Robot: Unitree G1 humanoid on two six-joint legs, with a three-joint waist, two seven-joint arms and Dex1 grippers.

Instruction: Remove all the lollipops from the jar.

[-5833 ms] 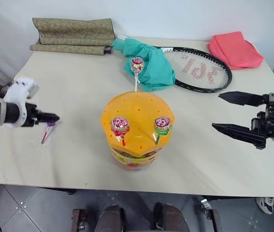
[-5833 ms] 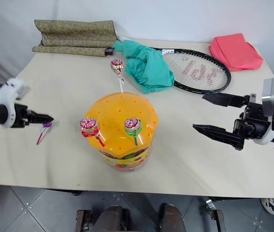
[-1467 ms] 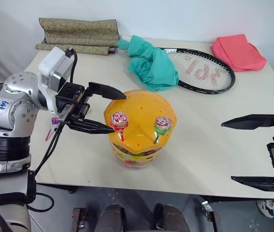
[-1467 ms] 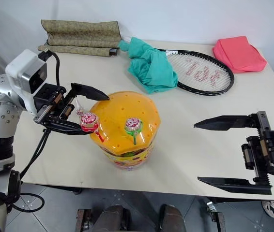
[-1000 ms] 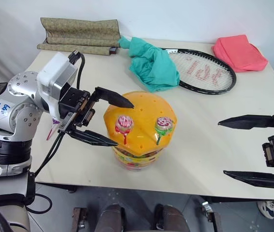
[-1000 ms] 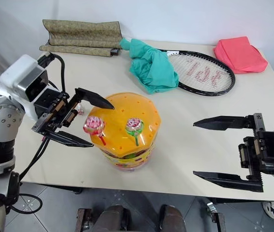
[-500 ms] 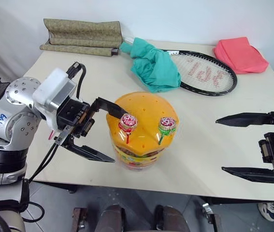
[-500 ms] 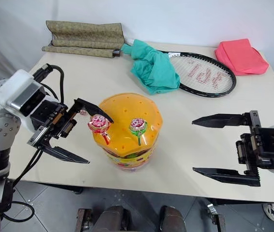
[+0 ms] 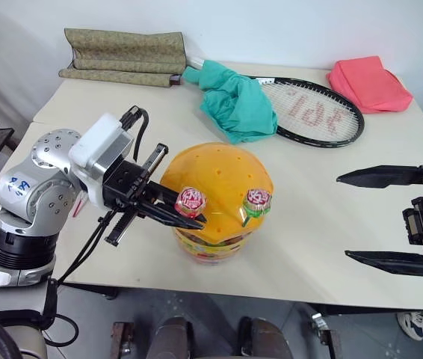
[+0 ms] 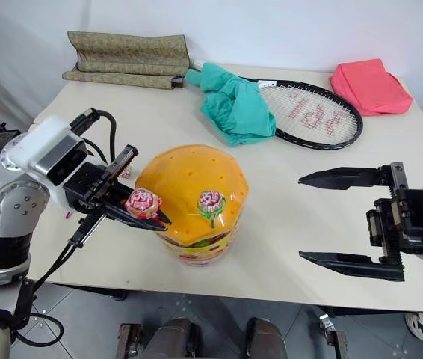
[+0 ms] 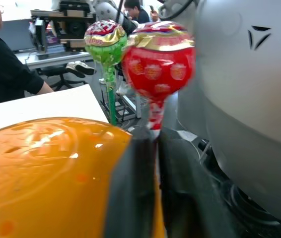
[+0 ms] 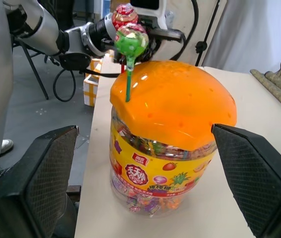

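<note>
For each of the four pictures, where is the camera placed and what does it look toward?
Left eye: on the head, looking down at the table; both arms show.
Right eye: beside it, same scene.
Left wrist: along the left gripper, shut on the red lollipop.
Right wrist: between the open right gripper fingers, toward the jar.
Both wrist views share the green lollipop.

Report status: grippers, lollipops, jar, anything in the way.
Left gripper shut on red lollipop stick at jar lid. Right gripper open, beside jar. Green lollipop planted. Nothing in the way.
</note>
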